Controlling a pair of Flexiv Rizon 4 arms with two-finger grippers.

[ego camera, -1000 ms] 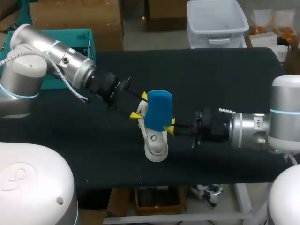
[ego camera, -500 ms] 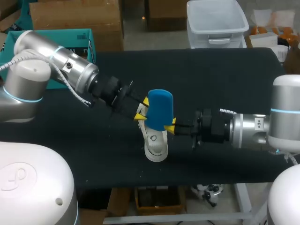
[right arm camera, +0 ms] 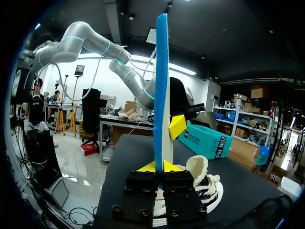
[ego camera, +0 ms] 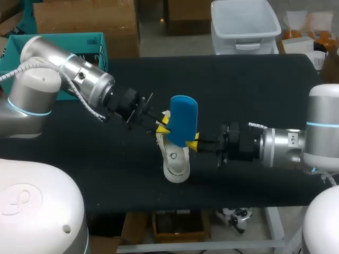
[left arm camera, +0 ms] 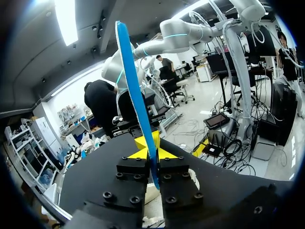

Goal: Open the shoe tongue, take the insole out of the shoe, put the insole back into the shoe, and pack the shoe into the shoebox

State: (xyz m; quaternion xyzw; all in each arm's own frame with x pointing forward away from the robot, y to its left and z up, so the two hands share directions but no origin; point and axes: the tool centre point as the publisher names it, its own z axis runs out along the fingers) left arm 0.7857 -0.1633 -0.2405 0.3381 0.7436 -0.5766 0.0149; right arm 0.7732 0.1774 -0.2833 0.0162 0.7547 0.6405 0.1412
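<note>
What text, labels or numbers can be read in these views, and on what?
Little can be quoted reliably.
teal box: print on its side in the right wrist view, partly readable, with the letters 'NOZ'.
shoe: small dark mark inside the heel in the head view, too small to read.
blue insole: no print visible.

Your left gripper (ego camera: 162, 125) and right gripper (ego camera: 194, 143) face each other mid-table, each clamped on the insole (ego camera: 183, 119).
</note>
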